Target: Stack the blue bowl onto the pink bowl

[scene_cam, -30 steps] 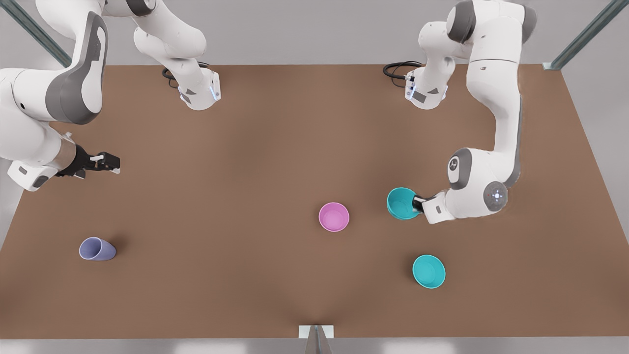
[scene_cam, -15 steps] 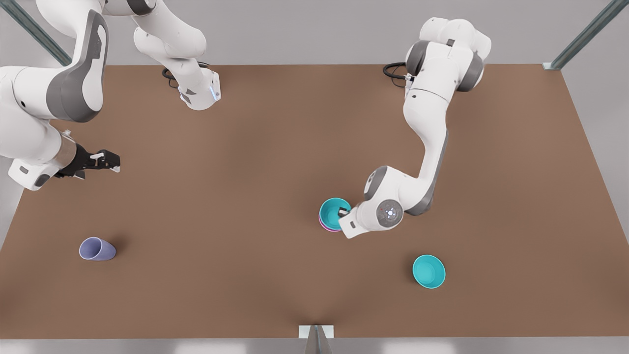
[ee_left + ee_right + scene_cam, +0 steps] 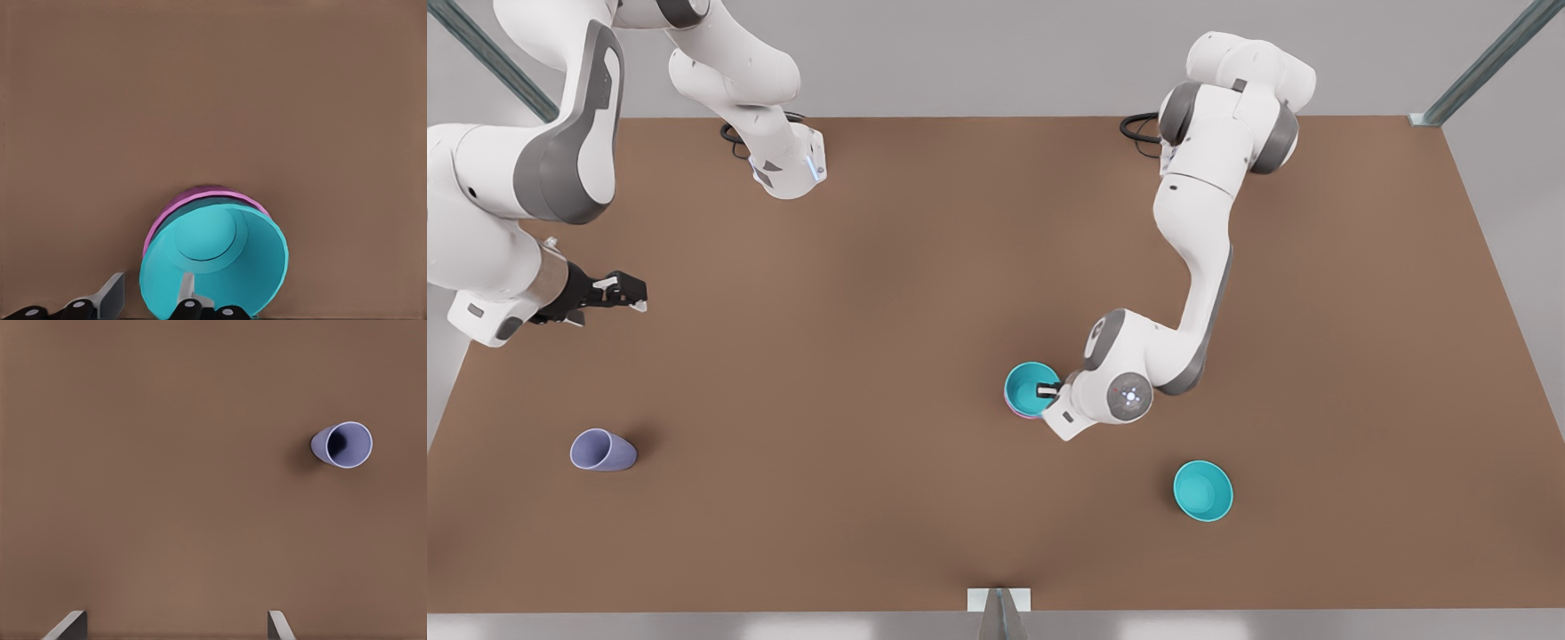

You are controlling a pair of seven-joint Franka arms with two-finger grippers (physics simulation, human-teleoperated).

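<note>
The left hand (image 3: 1047,389), its arm bent low, straddles the rim of the small teal plastic bowl (image 3: 1028,387), fingers spread, nested in the pink plastic bowl (image 3: 175,210). The right hand (image 3: 637,295) waits spread above the brown worktop (image 3: 871,267).

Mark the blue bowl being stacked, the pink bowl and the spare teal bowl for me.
blue bowl (image 3: 207,237): left wrist view, on its inner floor.
pink bowl (image 3: 175,205): left wrist view, on the rim showing behind the blue bowl.
spare teal bowl (image 3: 1202,490): front view, on its inside.

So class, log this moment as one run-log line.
left gripper: straddling blue bowl rim | blue bowl: nested in pink bowl | right gripper: open, waiting
</note>
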